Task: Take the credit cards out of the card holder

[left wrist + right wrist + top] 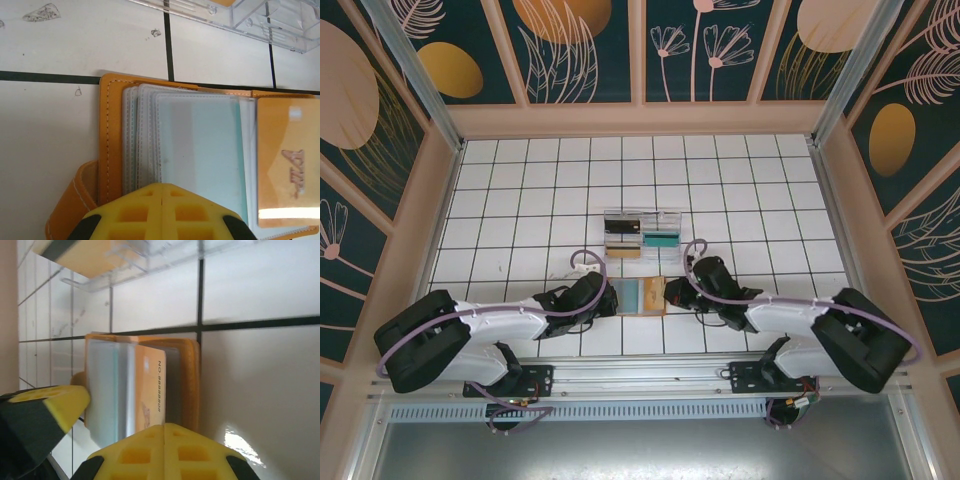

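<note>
The white tiled table (pixel 520 200) carried an open tan-orange leather card holder (pixel 642 296); the left tool (pixel 610 297) and right tool (pixel 674 290) flanked it, each with fingers pressed together.

So the counter (pixel 520 180) was just white tiles with dark grout lines, and a clear tray (pixel 642 216) with divided compartments sat pretty much in the middle of it, well away from every edge. Up close the tiles weren't spotless: there were a few small scuff marks (pixel 42 12) on the stretch toward the left edge. Dark teal wall panels (pixel 570 50) with gold blobs and pale flower outlines boxed in the far, left and right edges. A metal rail (pixel 640 375) ran along the near edge.
</note>
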### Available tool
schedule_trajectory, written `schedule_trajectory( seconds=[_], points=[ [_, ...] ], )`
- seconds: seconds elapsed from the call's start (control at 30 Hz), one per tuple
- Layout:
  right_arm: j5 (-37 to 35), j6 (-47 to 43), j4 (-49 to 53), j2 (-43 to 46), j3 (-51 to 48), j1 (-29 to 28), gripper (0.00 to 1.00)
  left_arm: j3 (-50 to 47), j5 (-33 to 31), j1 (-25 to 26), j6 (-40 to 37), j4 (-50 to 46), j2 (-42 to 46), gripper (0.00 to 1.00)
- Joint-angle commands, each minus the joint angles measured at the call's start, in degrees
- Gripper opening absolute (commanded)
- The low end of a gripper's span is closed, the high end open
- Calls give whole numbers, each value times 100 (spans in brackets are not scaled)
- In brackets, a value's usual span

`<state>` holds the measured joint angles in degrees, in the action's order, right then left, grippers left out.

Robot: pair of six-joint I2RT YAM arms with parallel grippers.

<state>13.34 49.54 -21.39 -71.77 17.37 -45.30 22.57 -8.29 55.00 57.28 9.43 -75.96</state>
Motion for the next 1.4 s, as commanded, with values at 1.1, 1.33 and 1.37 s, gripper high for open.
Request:
schedule_trajectory(
  seconds=[1.1, 1.33, 1.37],
  points=[
    [-806, -8580, 3020, -682, 3910, -759, 0, -1267, -1573, -25, 204, -1871, 5086, 99],
    [-1395, -9733, 3501, -1483, 4421, -986, 0, -1378, -1578, -27, 337, -1971, 5223, 99],
    [-1551, -9864, 3510, -1570, 4464, -1019, 0, -1402, -1578, -26, 353, -1963, 5222, 99]
  ],
)
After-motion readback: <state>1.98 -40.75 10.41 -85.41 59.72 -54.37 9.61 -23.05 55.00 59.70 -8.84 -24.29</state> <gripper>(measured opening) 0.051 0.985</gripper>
